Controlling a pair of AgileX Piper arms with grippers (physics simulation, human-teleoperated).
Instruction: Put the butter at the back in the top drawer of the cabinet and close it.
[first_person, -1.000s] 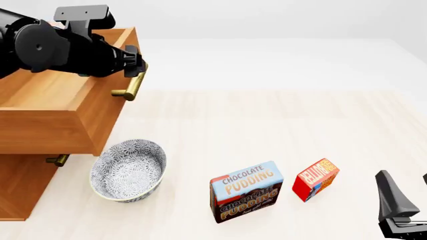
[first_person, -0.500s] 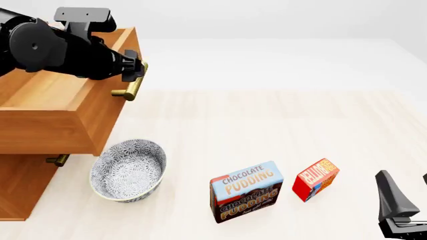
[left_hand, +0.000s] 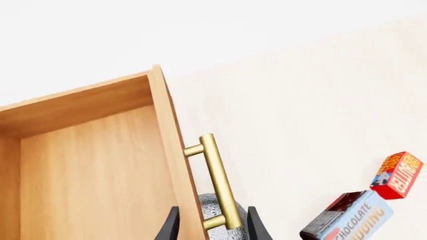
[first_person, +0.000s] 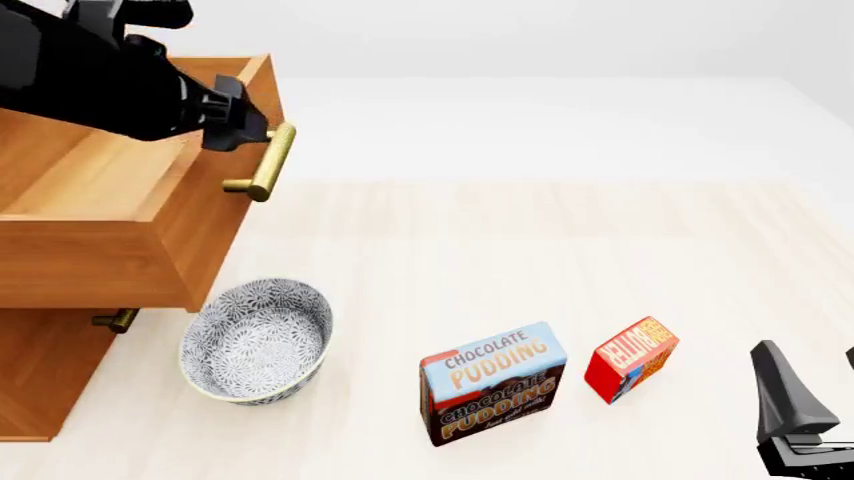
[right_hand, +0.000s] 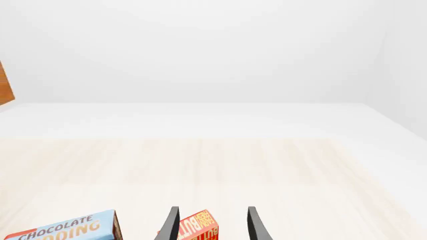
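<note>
The butter (first_person: 631, 358), a small red and orange box, stands on the table at the front right, beside the Chocolate Pudding box (first_person: 491, 382). The cabinet (first_person: 40, 380) is at the left with its top drawer (first_person: 94, 215) pulled out and its light wood interior (left_hand: 87, 170) bare. My left gripper (first_person: 240, 122) hovers open just up and left of the drawer's brass handle (first_person: 267, 160). In the left wrist view that handle (left_hand: 217, 180) lines up between the left gripper's (left_hand: 212, 231) spread fingers. My right gripper (right_hand: 212, 225) is open low at the front right, with the butter (right_hand: 197, 229) showing between its fingers.
A patterned grey bowl (first_person: 256, 338) sits on the table below the open drawer's front corner. A lower drawer's handle (first_person: 114, 320) peeks out beneath the open drawer. The light wooden tabletop (first_person: 534, 240) stretches back to a white surface.
My left arm has drawn back up and to the left, away from the drawer handle. The drawer, the boxes and the right arm have not moved.
</note>
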